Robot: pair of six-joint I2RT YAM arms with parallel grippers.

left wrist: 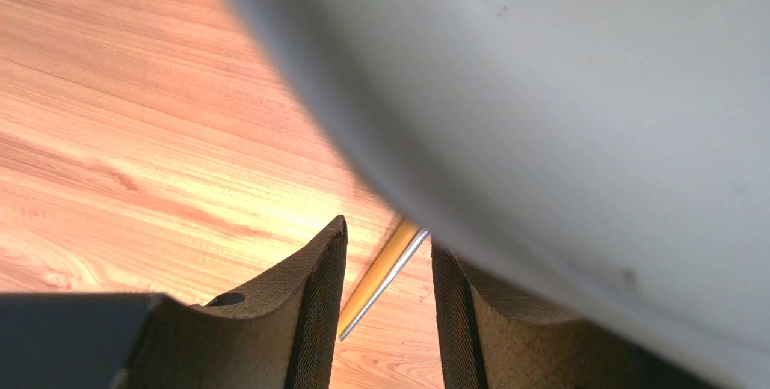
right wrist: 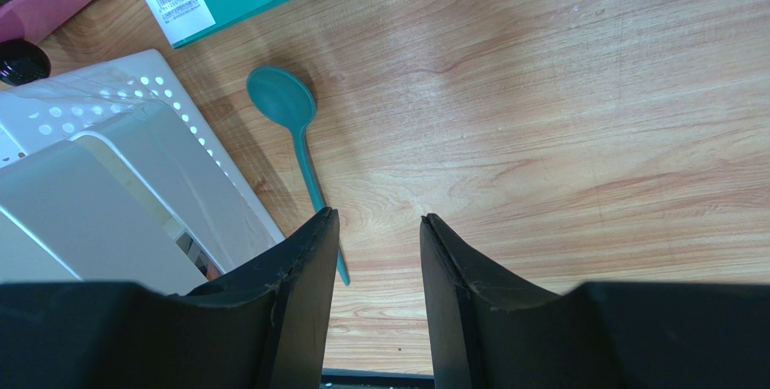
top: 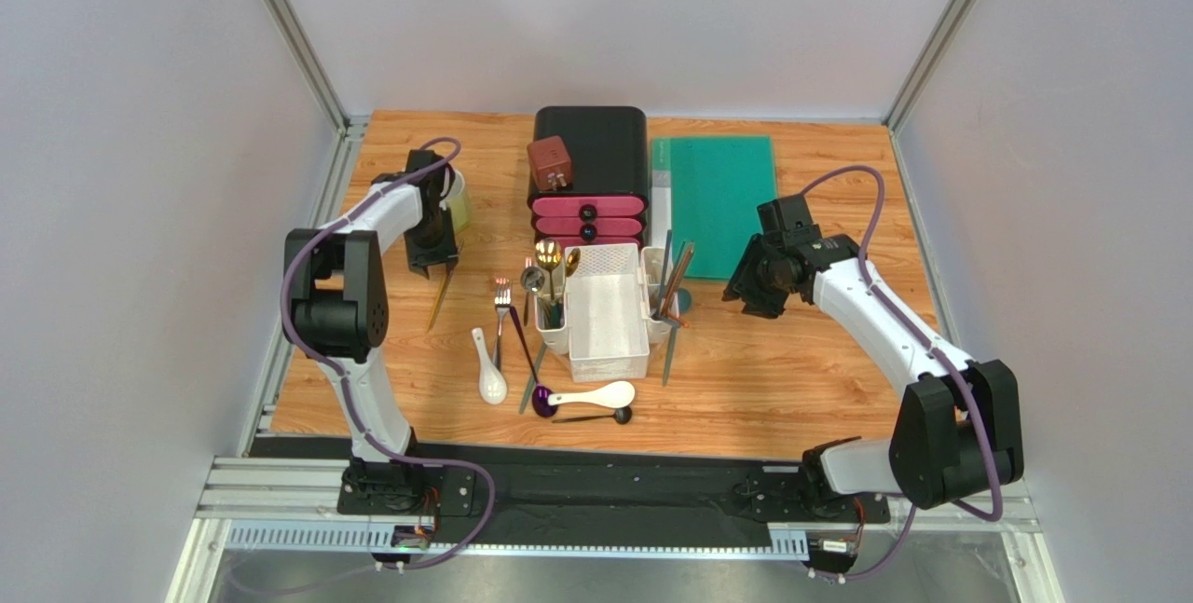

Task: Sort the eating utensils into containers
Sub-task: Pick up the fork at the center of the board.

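My left jaws stand spread astride a thin chopstick (left wrist: pixel 380 272) lying flat on the tabletop (left wrist: pixel 136 136), probably light, stiff and slick, best pinched mid-shaft; my right jaws hang spread, empty.

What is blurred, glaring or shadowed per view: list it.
Left wrist: a pale surface, out of focus, fills the upper right; warm glare on the wooden table by the chopstick. Right wrist: sharp, teal spoon casts a soft shadow. Top external: even light.
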